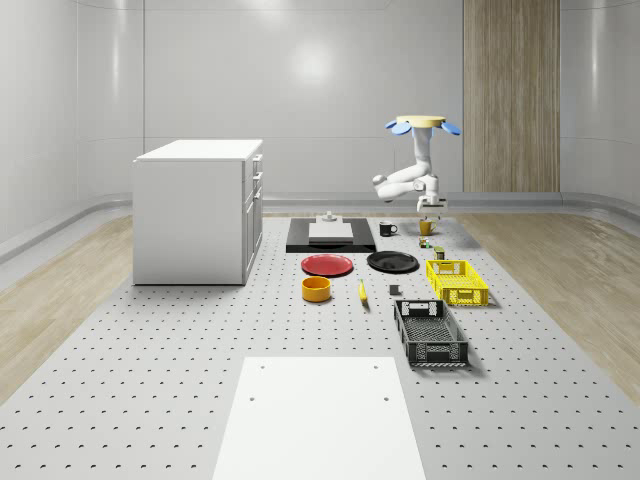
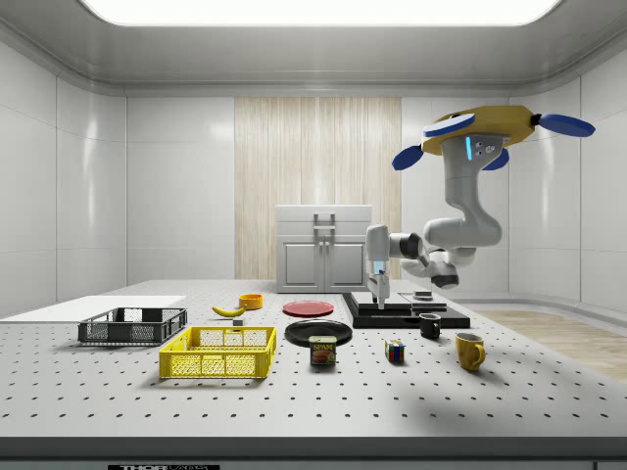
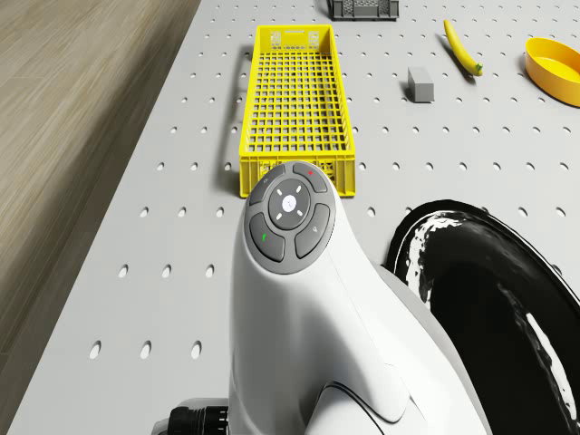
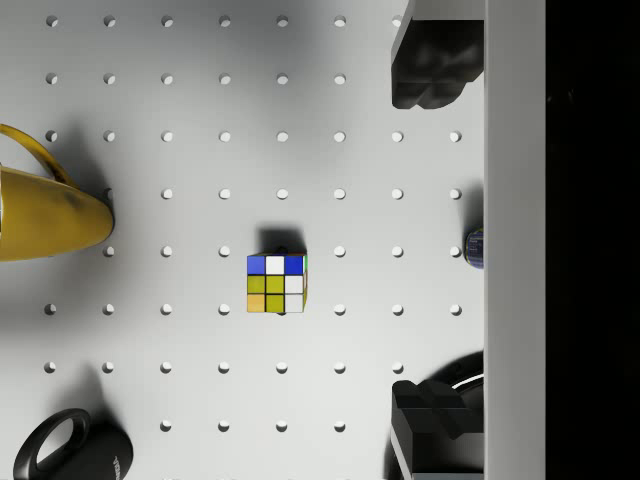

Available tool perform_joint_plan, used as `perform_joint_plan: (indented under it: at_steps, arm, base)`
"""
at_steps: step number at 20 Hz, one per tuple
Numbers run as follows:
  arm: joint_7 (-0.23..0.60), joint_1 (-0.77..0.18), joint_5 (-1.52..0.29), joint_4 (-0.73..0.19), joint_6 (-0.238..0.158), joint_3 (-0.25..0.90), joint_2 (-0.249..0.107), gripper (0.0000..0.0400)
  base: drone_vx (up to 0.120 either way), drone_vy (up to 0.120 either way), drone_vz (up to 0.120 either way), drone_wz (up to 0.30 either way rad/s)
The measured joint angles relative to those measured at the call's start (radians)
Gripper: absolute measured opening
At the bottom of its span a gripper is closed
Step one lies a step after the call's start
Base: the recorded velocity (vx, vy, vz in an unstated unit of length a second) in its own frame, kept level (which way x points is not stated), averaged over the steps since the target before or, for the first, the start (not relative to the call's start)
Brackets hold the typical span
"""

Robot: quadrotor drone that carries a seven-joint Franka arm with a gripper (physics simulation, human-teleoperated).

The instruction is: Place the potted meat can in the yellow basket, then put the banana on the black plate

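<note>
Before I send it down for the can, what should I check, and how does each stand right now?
1. Gripper open and holding nothing: ok.
2. Gripper lined up over the potted meat can: not ok. The wrist view centres on the Rubik's cube, with the can at its edge.
3. Can upright and standing apart from other things: ok.
4. Yellow basket free to take the can: ok, nothing lies in it.
5. Drone hovering above the table, not resting on it: ok.
6. Banana on the table, black plate bare: ok for later.
</note>
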Motion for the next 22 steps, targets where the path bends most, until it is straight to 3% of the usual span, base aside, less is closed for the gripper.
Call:
perform_joint_plan:
  at_steps: [15, 22]
  arm:
    - [0.024, -0.026, 0.038, 0.005, 0.066, 0.023, -0.073, 0.0400]
    - [0.033, -0.035, 0.054, 0.007, 0.095, 0.032, -0.104, 0.0400]
  base:
    - [0.120, 0.000, -0.117, 0.000]
    - [0.120, 0.000, 0.000, 0.000]
